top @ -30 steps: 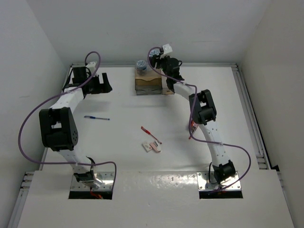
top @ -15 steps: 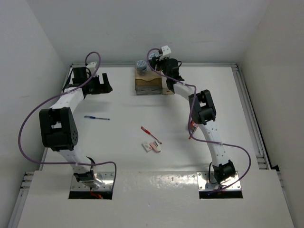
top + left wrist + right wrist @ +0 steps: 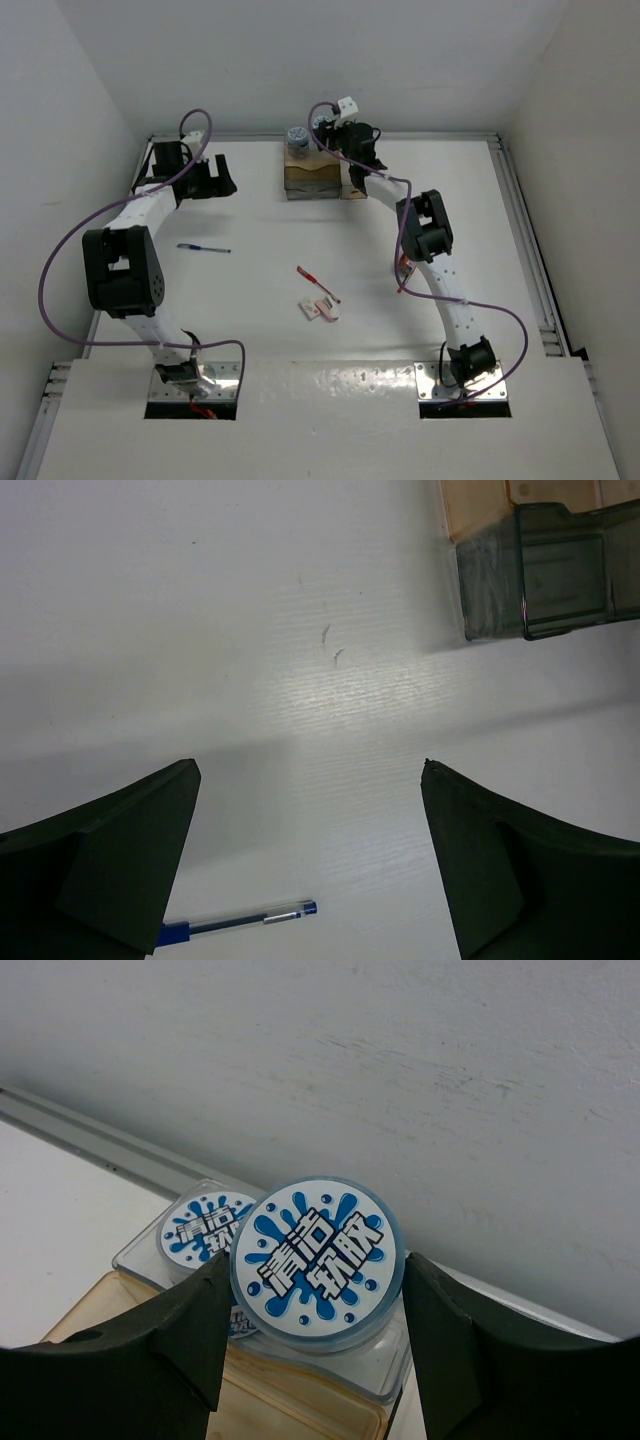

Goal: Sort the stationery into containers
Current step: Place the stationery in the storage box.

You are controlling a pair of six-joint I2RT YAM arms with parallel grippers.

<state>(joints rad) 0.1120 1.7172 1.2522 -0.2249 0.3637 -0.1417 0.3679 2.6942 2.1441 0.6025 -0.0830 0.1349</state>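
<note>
Three blue-splash round rolls show in the right wrist view. One roll is pinched between the right gripper fingers over the desk organiser at the far table edge, its sides hidden by the fingers; can't tell if it touches the organiser. The other rolls sit in the organiser, partly covered. Left gripper is spread wide, holding nothing; blue pen lies near, one end cut off behind a finger. Red pen and erasers lie mid-table, too small for detail.
</note>
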